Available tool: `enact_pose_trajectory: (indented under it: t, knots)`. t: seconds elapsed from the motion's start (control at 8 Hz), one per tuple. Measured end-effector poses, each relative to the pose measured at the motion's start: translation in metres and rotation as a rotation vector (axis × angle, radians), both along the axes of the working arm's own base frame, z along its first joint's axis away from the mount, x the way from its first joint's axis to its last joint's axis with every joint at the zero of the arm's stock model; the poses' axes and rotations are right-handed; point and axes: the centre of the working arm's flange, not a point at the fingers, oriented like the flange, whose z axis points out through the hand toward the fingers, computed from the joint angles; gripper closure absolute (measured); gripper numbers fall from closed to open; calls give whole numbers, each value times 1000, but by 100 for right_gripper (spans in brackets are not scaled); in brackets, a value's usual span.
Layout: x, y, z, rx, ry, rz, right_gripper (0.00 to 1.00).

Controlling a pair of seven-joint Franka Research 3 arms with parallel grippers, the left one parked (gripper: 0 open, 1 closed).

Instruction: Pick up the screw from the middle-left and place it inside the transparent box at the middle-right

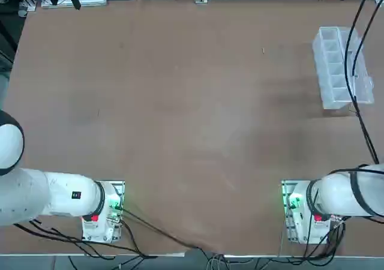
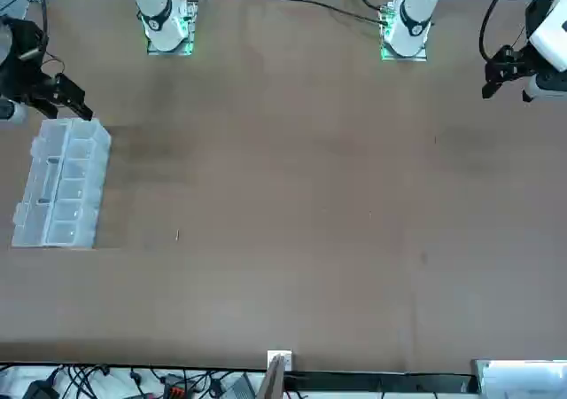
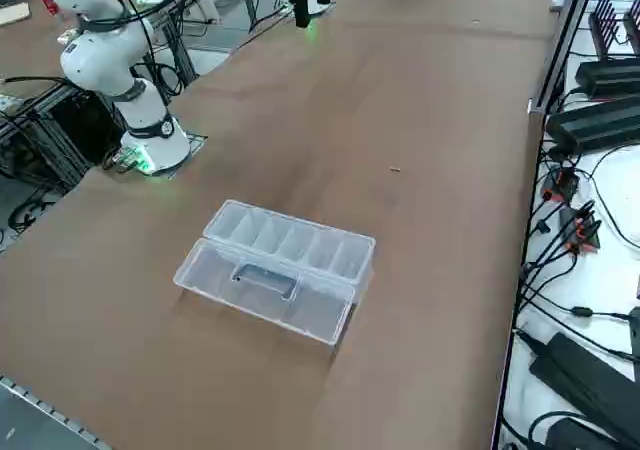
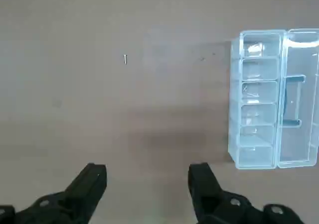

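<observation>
The clear box [image 4: 234, 104], far right, could shift if the arm brushes its open lid [image 4: 303, 144]; I can't tell whether its compartments [image 4: 259, 92] hold anything. The right gripper [image 4: 147, 169], over the right side, has 2 fingers spread, empty. Left of the box, 1 screw [image 4: 125, 59] lies flat, so thin that a slightly high grasp might miss.

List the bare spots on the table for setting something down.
Bare: tabletop midway between the screw and the arm bases; also between the transparent box and the right arm's base.
Crowded: around the box, with the open right gripper hovering near it; also the base-side edge, strung with cables.
</observation>
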Motion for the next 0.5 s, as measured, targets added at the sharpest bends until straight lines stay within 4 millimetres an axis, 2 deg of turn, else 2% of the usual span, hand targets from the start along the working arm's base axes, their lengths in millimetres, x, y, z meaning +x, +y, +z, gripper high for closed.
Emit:
enact_pose_trajectory:
  t: [0.5]
  knots:
    - [2,1,-3,-1,6,13,0]
